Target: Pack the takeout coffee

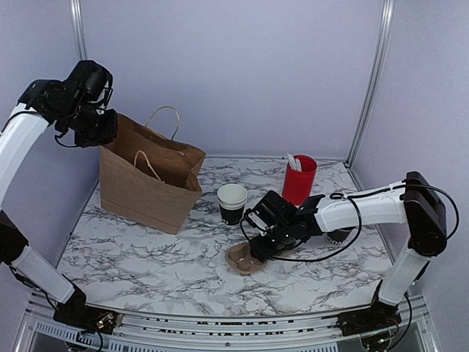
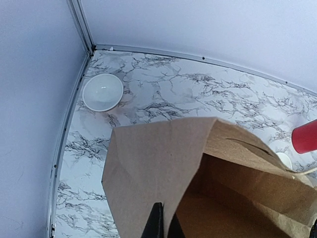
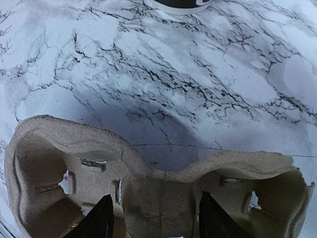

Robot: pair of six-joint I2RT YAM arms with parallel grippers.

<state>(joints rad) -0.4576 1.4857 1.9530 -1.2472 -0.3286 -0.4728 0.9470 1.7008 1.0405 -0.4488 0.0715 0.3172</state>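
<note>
A black paper cup (image 1: 231, 211) with cream cups (image 1: 231, 194) nested in it stands mid-table; its base (image 3: 178, 4) shows at the top of the right wrist view. Another dark cup (image 1: 338, 236) is partly hidden behind my right forearm. My right gripper (image 1: 258, 249) (image 3: 158, 223) is down on a brown cardboard cup carrier (image 1: 244, 259) (image 3: 59, 163), one finger in each well, pressed against the middle divider. My left gripper (image 1: 99, 132) (image 2: 166, 223) is shut on the rim of the brown paper bag (image 1: 146, 180) (image 2: 163, 163), holding its mouth open.
A red cup (image 1: 299, 182) (image 2: 304, 136) with white utensils stands at the back right. A small white bowl (image 2: 102, 91) sits in the far left corner behind the bag. Walls close the table on three sides.
</note>
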